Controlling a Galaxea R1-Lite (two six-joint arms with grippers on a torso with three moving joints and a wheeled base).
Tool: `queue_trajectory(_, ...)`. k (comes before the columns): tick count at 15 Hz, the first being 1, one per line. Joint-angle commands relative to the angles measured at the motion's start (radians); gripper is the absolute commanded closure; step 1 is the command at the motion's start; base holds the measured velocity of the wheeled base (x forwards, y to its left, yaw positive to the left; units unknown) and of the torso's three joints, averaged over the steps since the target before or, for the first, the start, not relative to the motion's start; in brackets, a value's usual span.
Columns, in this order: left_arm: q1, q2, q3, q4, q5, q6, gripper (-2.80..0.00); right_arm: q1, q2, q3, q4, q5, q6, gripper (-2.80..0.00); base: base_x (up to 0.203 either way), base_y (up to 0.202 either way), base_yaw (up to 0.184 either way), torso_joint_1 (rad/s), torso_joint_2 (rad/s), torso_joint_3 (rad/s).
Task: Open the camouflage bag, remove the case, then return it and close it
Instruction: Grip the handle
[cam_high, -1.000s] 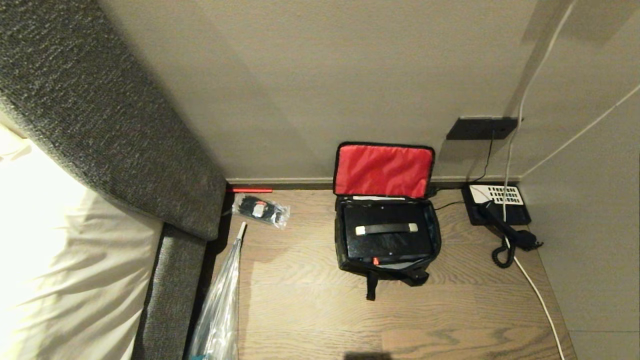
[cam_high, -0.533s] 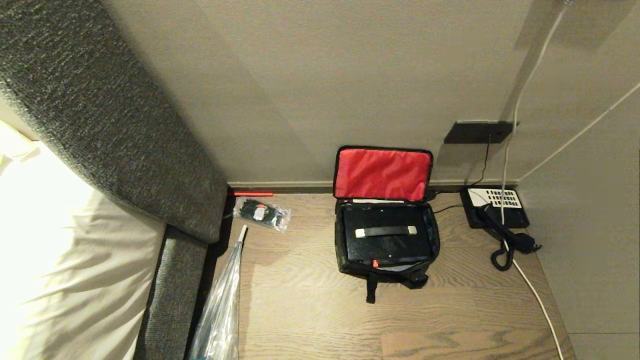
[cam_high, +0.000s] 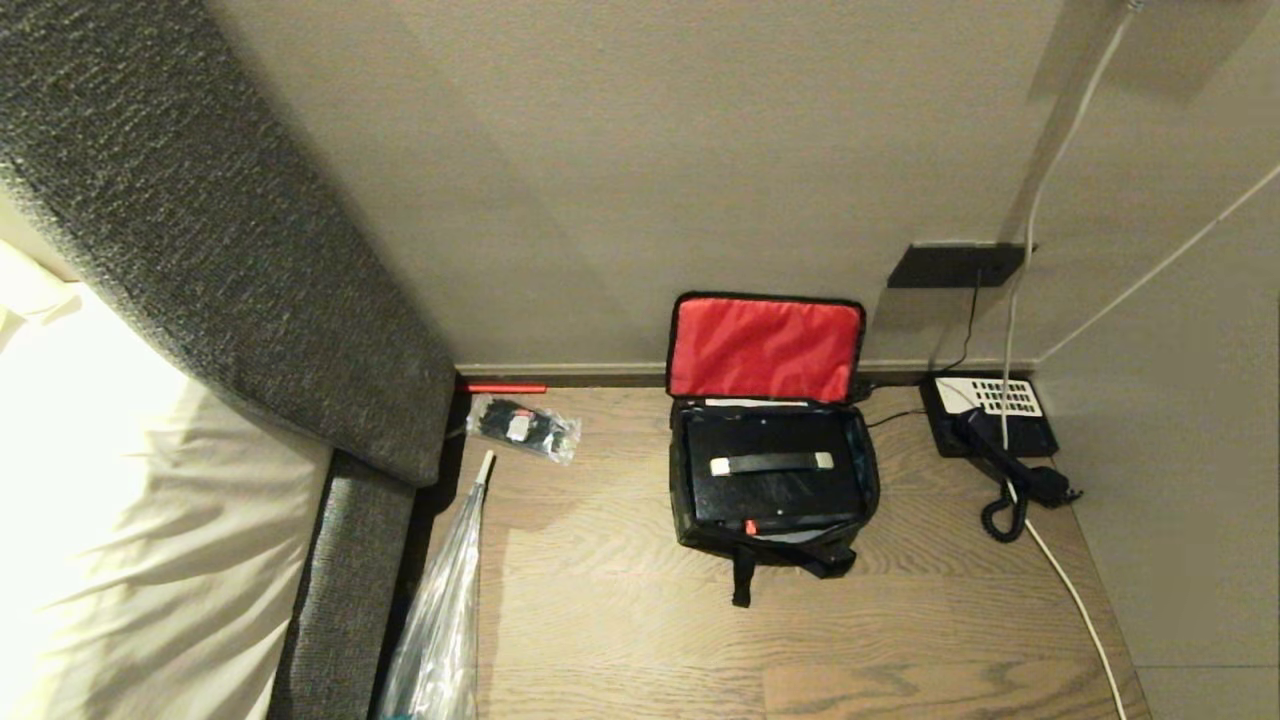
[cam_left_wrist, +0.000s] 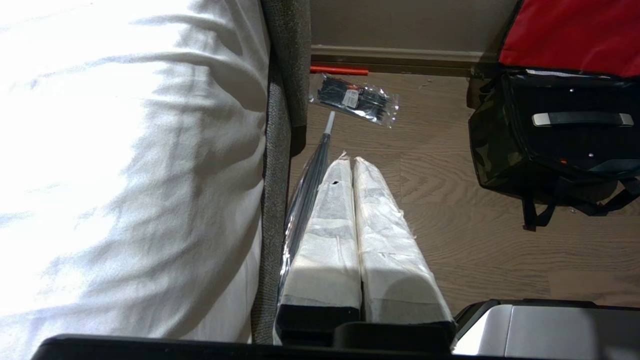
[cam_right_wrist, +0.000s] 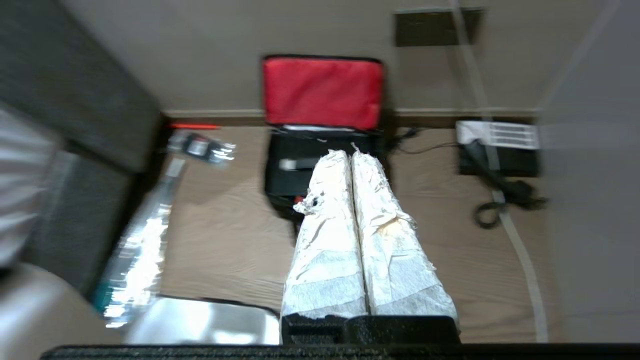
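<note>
The camouflage bag stands open on the wooden floor against the wall, its red-lined lid tipped up. Inside lies the black case with a pale-ended handle on top. Neither gripper shows in the head view. In the right wrist view my right gripper is shut and empty, held above the floor in front of the bag, its tips overlapping the case. My left gripper is shut and empty, beside the bed edge, left of the bag.
A black telephone with a coiled cord sits right of the bag. A white cable runs along the floor there. A clear packet, a plastic-sleeved umbrella and the grey bed frame lie left.
The whole head picture has shifted slightly, so the camera moved. A dark shape at its bottom edge has left the view. Bag, lid and case stand as before.
</note>
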Motion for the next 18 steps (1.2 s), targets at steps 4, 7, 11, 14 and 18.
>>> queue_trajectory(4,0.000,0.000,0.000,0.000,0.000,-0.001,0.00,0.057,0.611,-0.078,-0.053,0.051,-0.004,0.00,0.000,0.000,0.000,0.000,0.00,0.000)
queue_trajectory(7,0.000,0.000,0.000,0.000,0.000,-0.001,0.00,0.079,0.715,-0.029,-0.064,0.063,-0.042,0.00,0.000,0.000,0.000,0.000,0.00,0.000)
queue_trajectory(11,0.000,0.000,0.000,0.000,0.000,-0.001,0.00,0.080,0.733,0.000,-0.079,0.058,-0.051,0.00,0.000,0.000,0.000,0.000,0.00,0.000)
queue_trajectory(14,0.000,0.000,0.000,0.000,0.000,-0.001,0.00,0.080,0.740,0.008,-0.079,0.058,-0.064,0.00,0.000,0.000,0.000,0.000,0.00,0.000)
queue_trajectory(18,0.000,0.000,0.000,0.000,0.000,-0.001,0.00,0.080,0.742,0.017,-0.079,0.058,-0.065,0.00,0.000,0.000,0.000,0.000,0.00,0.000)
